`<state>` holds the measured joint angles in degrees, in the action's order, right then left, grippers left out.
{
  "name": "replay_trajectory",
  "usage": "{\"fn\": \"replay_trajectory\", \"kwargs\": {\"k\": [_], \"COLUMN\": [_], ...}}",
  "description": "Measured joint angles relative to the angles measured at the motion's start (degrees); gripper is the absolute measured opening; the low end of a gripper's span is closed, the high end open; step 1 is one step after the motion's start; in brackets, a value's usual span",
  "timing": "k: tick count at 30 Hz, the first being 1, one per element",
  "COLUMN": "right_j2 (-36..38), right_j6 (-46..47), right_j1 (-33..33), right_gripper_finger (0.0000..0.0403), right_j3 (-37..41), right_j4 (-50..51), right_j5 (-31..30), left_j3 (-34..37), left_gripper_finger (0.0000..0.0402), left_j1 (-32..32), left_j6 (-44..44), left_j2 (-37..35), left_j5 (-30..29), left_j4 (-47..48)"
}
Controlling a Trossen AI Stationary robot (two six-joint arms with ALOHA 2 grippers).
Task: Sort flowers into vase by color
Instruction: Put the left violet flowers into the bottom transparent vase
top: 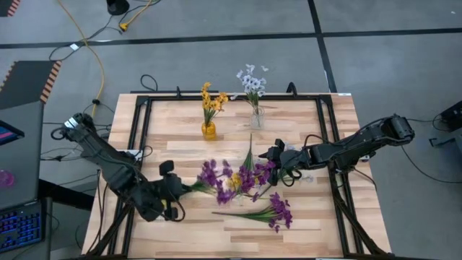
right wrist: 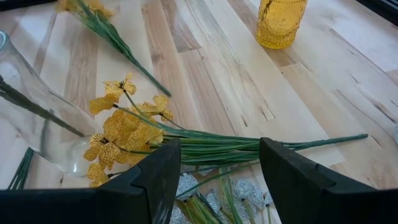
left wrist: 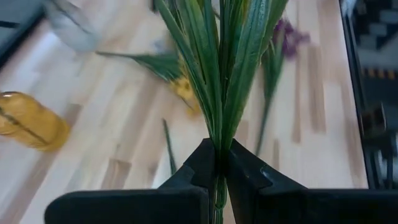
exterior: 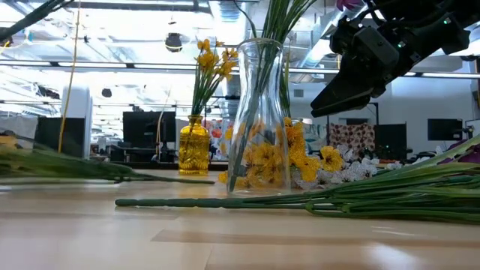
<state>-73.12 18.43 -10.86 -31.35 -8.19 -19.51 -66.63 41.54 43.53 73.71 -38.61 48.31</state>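
Green stems [left wrist: 219, 93] sat clamped in your left gripper [left wrist: 217, 180], the right gripper [right wrist: 217, 171] hung spread apart; lifting slowly would have avoided snagging.

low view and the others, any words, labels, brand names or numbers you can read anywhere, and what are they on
None can be read in any view.
Yellow vase: embossed pattern only, no lettering.
Clear vase: plain glass, no label.
Screen at the table's left: glowing, nothing legible.
Dark monitors in the room behind: no text showing.
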Motion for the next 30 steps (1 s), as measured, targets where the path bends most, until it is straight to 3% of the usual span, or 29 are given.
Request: {"fn": "replay_trajectory", "kwargs": {"k": [3,10,17,24,30], "right_j2": [0.0,0.0,0.0,0.0,0.0], "right_j6": [0.0,0.0,0.2,0.2,0.1], "right_j1": [0.0,0.0,0.0,0.0,0.0], "right_gripper_finger": [0.0244,0.0244,0.0244,0.0244,0.0244], "right_j3": [0.0,0.0,0.0,0.0,0.0], "right_j4": [0.0,0.0,0.0,-0.1,-0.1], "right_j5": [0.0,0.0,0.0,0.0,0.0], "left_j3": [0.0,0.0,0.0,0.0,0.0], "left_gripper_finger": [0.0012,0.0012,0.0012,0.0012,0.0016], "left_j1": [0.6,1.0,0.8,-1.8,-6.7], "left_j6": [4.3,6.5,3.1,-5.9,-8.1], "left_j2": [-1.1,-3.4,-5.1,-7.3,-7.4], "left_j5": [-3.8,-5.7,-10.9,-17.6,-13.8], "left_j4": [-0.1,-0.1,-1.0,-8.2,-14.9]}}
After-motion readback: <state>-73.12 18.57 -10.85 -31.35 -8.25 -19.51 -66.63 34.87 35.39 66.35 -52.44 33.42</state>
